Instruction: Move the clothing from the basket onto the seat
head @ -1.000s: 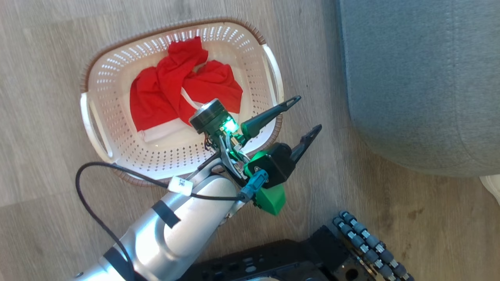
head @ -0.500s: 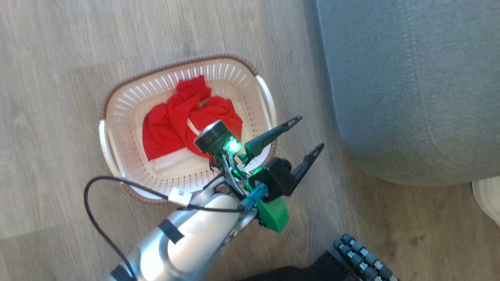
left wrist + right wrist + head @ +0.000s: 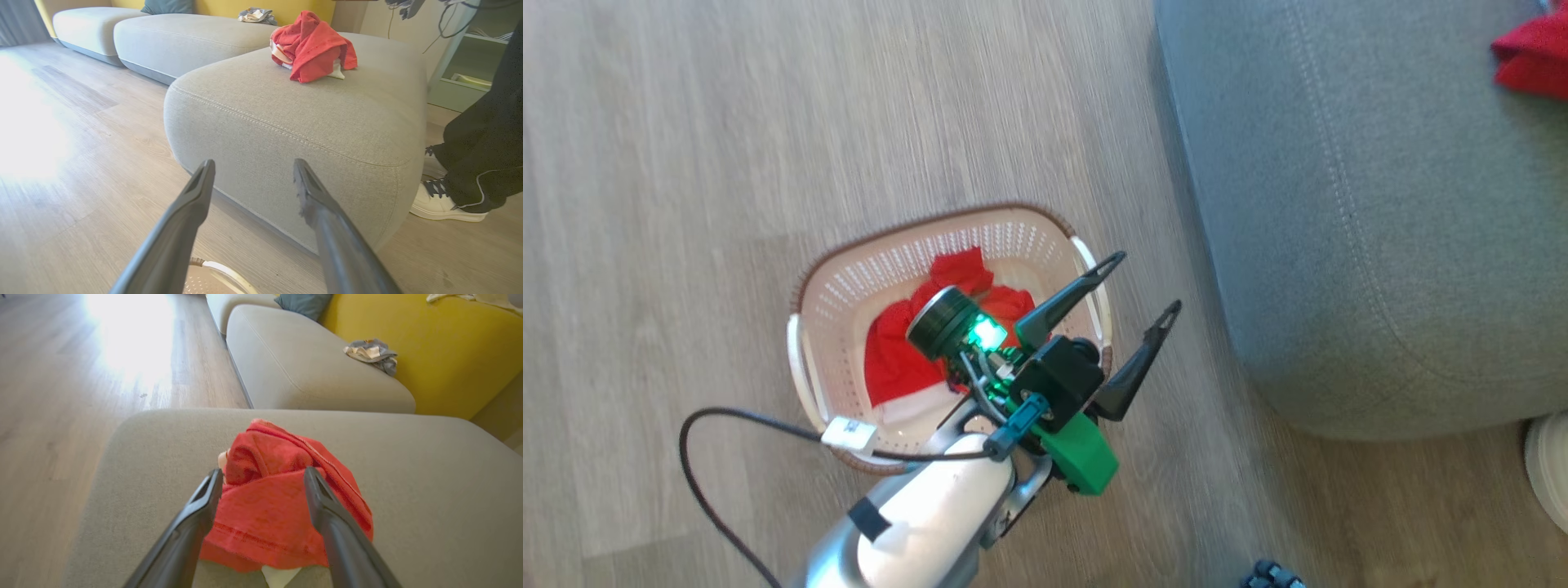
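The clothing (image 3: 894, 371) lies partly in the basket (image 3: 845, 282), a crumpled heap of red fabric with a white edge showing at its near side, half hidden by the left arm's wrist. The basket stands on the wooden floor (image 3: 686, 163), near the rounded corner of the seat (image 3: 1339, 245) but not touching it. The left gripper (image 3: 1147, 282) hovers over the basket's rim on the side toward the seat, its jaws apart with nothing between them, the fingers pointing toward the seat. On the seat's top lies a bundled red garment (image 3: 278, 506) with white trim. The right gripper (image 3: 263, 471) hangs back from this bundle with its jaws spread apart and pointing toward it; whether the fingers touch the fabric cannot be told. A person's white shoe (image 3: 447, 206) and dark trouser leg stand on the floor just beside the seat.
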Controlling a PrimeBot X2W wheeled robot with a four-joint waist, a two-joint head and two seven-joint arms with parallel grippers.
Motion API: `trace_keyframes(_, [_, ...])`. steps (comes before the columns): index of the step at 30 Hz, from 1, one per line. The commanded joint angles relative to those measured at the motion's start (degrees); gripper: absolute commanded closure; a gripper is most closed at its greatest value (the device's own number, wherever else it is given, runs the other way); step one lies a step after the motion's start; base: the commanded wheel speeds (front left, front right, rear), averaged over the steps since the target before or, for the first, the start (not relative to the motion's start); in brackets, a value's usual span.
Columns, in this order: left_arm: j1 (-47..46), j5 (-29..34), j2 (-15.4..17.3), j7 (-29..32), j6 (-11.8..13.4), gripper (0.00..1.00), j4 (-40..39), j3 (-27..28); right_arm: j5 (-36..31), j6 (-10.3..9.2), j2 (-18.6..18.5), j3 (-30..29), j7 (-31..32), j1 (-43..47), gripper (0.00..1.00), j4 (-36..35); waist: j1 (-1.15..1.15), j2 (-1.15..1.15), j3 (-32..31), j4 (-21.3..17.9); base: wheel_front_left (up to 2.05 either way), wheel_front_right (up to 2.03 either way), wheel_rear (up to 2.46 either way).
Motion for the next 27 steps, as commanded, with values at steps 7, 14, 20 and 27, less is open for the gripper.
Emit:
trace_keyframes(7, [4.0, 0.0, -0.7, -0.3, 1.9, 0.00, -2.5, 5.1, -1.2, -0.02, -3.8, -6.3, -0.6, 8.8, 0.00, -18.5, 0.00, 0.00, -6.9, 2.1, 0.00, 0.00, 0.00])
trace_keyframes(14, [7.9, -0.3, -0.7, -0.3, 4.8, 0.00, -2.7, 9.8, -9.2, -0.02, 1.2, -14.8, -0.6, 18.8, 0.00, -34.3, 0.00, 0.00, -11.3, 4.0, 0.00, 0.00, 0.00])
trace_keyframes(20, [10.6, -0.3, -0.7, -0.3, 7.5, 0.00, -4.3, 15.0, -11.2, -0.02, 6.4, -17.2, -0.6, 26.2, 0.00, -44.6, 0.00, 0.00, -14.5, 6.0, 0.00, 0.00, 0.00])
trace_keyframes(27, [13.5, -0.8, -0.7, -0.3, 10.8, 0.00, -7.3, 20.7, -15.1, -0.02, 12.4, -21.2, -0.6, 33.6, 0.00, -50.2, 0.00, 0.00, -18.3, 9.0, 0.00, 0.00, 0.00])
